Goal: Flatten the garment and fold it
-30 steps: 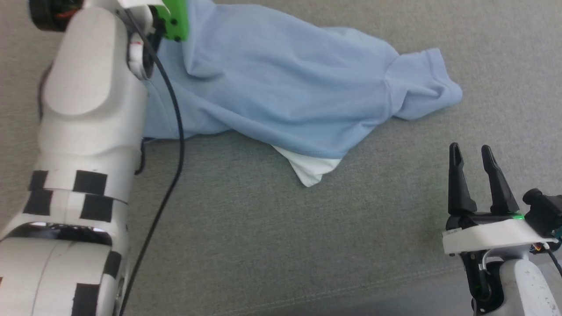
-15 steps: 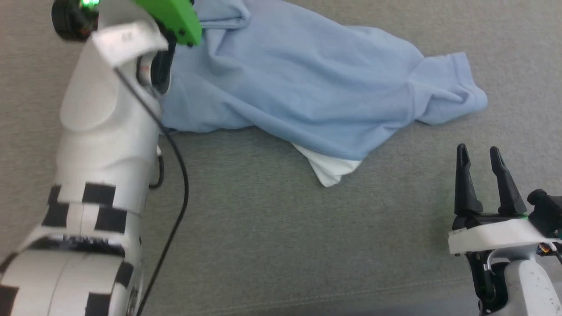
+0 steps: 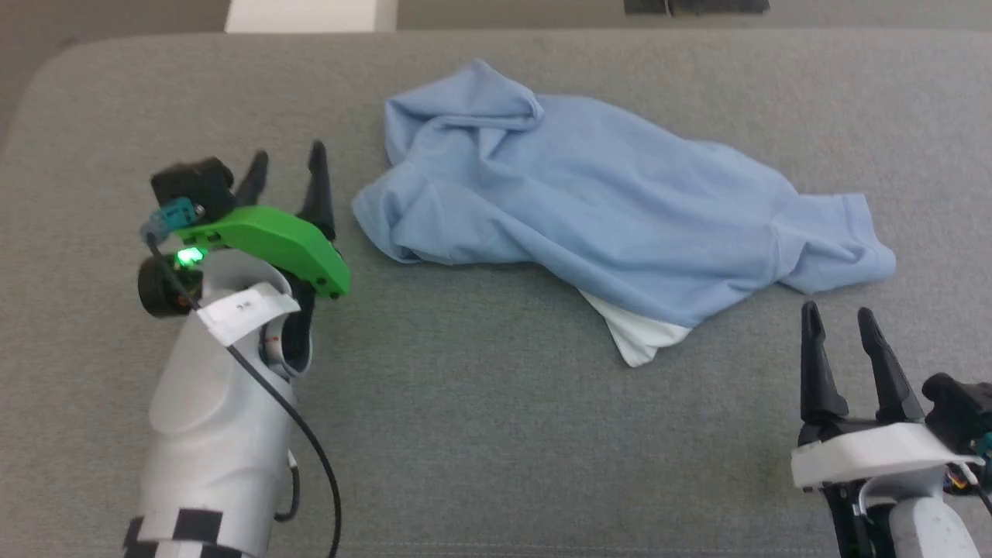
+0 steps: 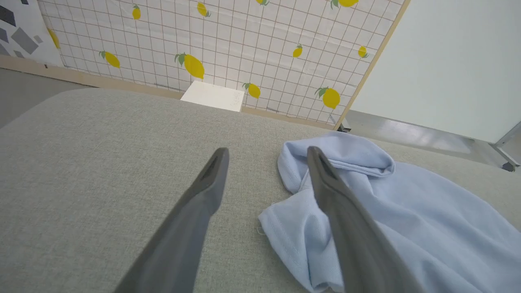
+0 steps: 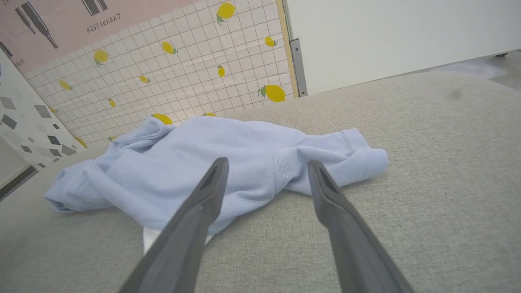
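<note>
One garment [image 3: 604, 217], long axis L-R (crumpled)

Legible text, one entry: "RESTAURANT", dark capitals, on the pink wall poster [image 5: 101, 24] beside bottle drawings. White tag [image 3: 246, 310] on my left arm: marking too small to read.

The garment [image 3: 604, 225] is light blue, crumpled and unfolded, with a white patch [image 3: 643, 341] protruding under its near edge. It lies just right of the left gripper [image 3: 289, 151] and ahead-left of the right gripper [image 3: 837, 310], touching neither.
</note>
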`<state>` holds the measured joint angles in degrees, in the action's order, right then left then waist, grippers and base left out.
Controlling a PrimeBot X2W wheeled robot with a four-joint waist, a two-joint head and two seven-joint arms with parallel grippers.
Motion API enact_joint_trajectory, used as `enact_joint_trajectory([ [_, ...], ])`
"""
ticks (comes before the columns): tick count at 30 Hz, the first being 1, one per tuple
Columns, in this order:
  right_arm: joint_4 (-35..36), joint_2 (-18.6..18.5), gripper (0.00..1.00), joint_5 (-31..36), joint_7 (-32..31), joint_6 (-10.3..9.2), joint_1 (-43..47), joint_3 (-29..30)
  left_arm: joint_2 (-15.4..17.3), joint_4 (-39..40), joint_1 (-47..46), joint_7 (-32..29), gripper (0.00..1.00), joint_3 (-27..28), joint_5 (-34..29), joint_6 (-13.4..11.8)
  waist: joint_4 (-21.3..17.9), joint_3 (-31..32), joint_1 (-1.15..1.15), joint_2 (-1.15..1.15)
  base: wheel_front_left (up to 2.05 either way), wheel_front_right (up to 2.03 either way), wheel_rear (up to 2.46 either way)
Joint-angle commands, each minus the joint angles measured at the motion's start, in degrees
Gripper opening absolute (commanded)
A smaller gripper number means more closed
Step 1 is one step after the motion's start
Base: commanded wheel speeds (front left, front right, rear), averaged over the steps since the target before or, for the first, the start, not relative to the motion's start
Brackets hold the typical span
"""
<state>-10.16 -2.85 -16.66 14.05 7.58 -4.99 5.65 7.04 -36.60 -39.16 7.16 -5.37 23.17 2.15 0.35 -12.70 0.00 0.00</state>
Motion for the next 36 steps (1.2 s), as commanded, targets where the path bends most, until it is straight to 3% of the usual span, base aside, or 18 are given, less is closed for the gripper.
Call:
enact_joint_trajectory([
  [1, -0.12, -0.03, 1.0, -0.32, -0.14, -0.09, 0.91, 0.36, -0.42, 0.99, 1.35, -1.68, 1.0, -0.33, 0.34, -0.68, 2.0, 3.17, 0.0, 0.0, 0.0, 0.0, 0.0],
  [4, 0.08, -0.03, 1.0, -0.33, -0.18, -0.09, 1.38, 0.72, -0.69, 1.35, 2.64, -8.7, 1.0, -1.48, 0.68, -1.92, 1.24, 3.45, 0.0, 0.0, 0.0, 0.0, 0.0],
  [11, 1.04, -0.03, 1.0, -0.41, -0.43, -0.09, 1.68, 1.31, 0.15, -0.73, -0.47, -33.56, 1.0, -5.84, 0.01, -5.26, -1.64, 1.99, 0.0, 0.0, 0.0, 0.0, 0.0],
  [15, 1.33, -0.03, 1.0, -0.91, -0.34, -0.09, 1.33, 1.07, 0.92, -1.31, -2.92, -41.88, 1.0, -7.55, -0.52, -5.86, -3.69, 0.22, 0.0, 0.0, 0.0, 0.0, 0.0],
  [22, 1.56, -0.03, 1.0, -1.62, 0.11, -0.09, 0.38, 0.65, 2.93, -2.2, -4.68, -46.36, 1.0, -8.77, -2.17, -7.87, -6.34, -3.19, 0.0, 0.0, 0.0, 0.0, 0.0],
  [25, 1.66, -0.03, 1.0, -1.85, 0.32, -0.09, -0.11, 0.53, 3.28, -2.1, -4.74, -45.18, 1.0, -7.7, -1.82, -9.35, -6.93, -4.47, 0.0, 0.0, 0.0, 0.0, 0.0],
  [32, 1.4, -0.03, 1.0, -1.78, 0.63, -0.09, -0.83, 0.48, 2.1, -2.4, -4.16, -43.31, 1.0, -7.03, -0.14, -9.24, -6.51, -6.02, 0.0, 0.0, 0.0, 0.0, 0.0],
  [33, 1.31, -0.03, 1.0, -1.75, 0.66, -0.09, -1.06, 0.33, 1.83, -2.89, -3.94, -43.61, 0.9, -7.09, 0.27, -8.93, -6.37, -6.09, 0.0, 0.0, 0.0, 0.0, 0.0],
  [34, 1.26, -0.03, 1.0, -1.73, 0.68, -0.09, -1.21, 0.25, 1.61, -3.04, -3.85, -43.53, 0.29, -7.0, 0.64, -8.69, -6.26, -6.1, 0.0, 0.0, 0.0, 0.0, 0.0],
  [35, 1.23, -0.03, 1.0, -1.67, 0.7, -0.09, -1.38, 0.18, 1.37, -3.31, -3.72, -43.6, 0.0, -6.95, 1.07, -8.4, -6.08, -6.09, 0.0, 0.0, 0.0, 0.0, 0.0],
  [36, 1.21, -0.03, 1.0, -1.59, 0.72, -0.09, -1.47, 0.21, 1.18, -3.61, -3.64, -44.04, 0.0, -7.0, 1.44, -8.04, -5.84, -6.04, 0.0, 0.0, 0.0, 0.0, 0.0],
])
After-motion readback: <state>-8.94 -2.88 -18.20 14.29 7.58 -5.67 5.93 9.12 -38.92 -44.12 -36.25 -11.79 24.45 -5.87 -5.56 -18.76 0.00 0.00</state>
